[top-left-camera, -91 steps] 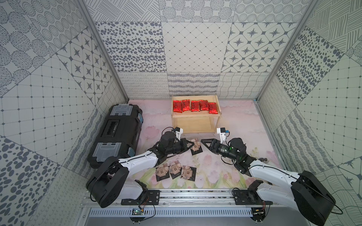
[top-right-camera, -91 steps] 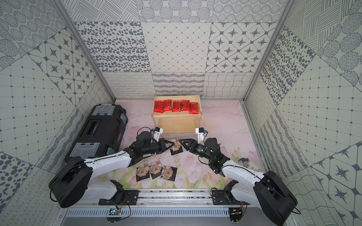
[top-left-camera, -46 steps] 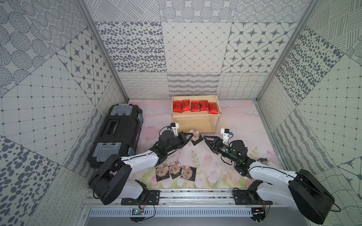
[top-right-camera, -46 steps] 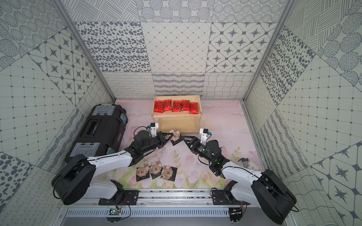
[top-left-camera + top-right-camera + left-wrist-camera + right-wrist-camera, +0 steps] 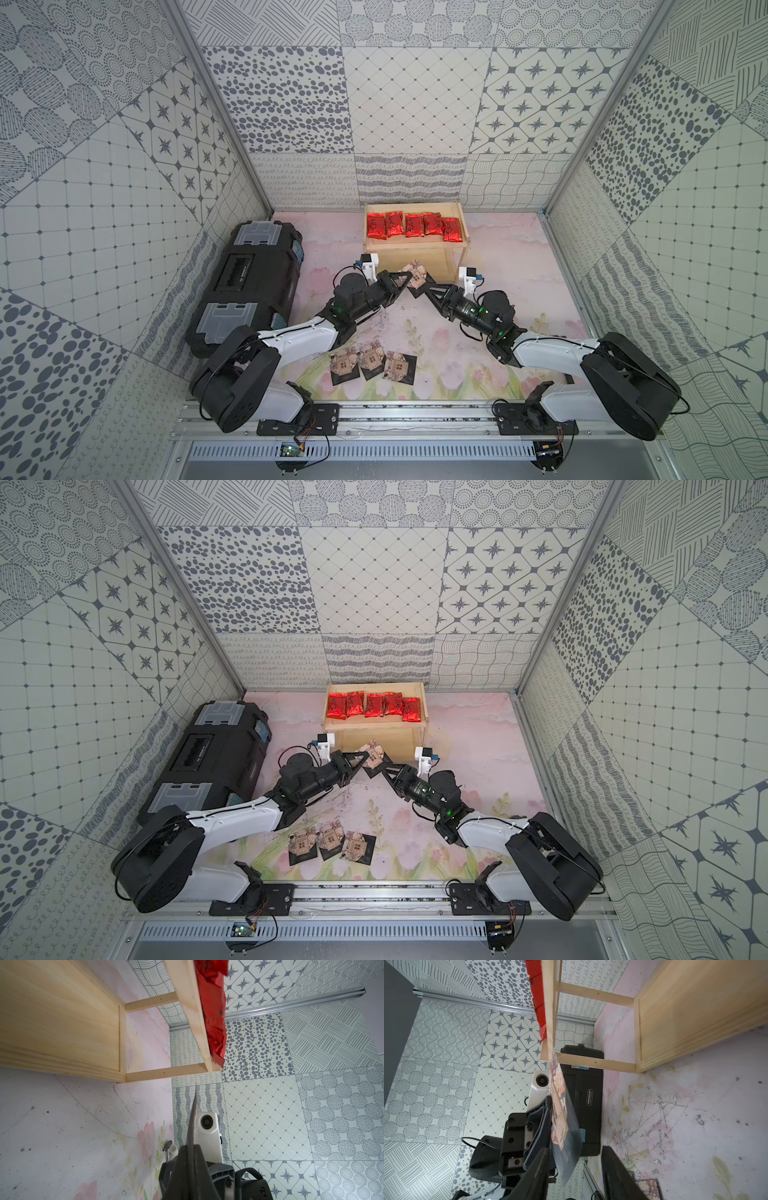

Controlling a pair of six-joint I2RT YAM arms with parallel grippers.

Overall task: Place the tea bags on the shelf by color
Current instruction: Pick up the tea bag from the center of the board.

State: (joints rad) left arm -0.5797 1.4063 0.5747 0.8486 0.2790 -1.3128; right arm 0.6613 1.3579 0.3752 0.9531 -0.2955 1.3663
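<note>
Black tea bag in clamped left hand; right hand open at its corner.

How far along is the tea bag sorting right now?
Done: five red sachets line the shelf's top tier. In hand: the left gripper pinches one black sachet before the shelf, the right gripper open around its corner. Left: that one plus three black sachets lying on the table.

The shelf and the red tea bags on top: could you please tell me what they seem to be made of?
The shelf looks like pale, matt wood with visible grain, probably unvarnished. The red tea bags look like glossy foil, crinkled with bright highlights; possibly metallised plastic.
</note>
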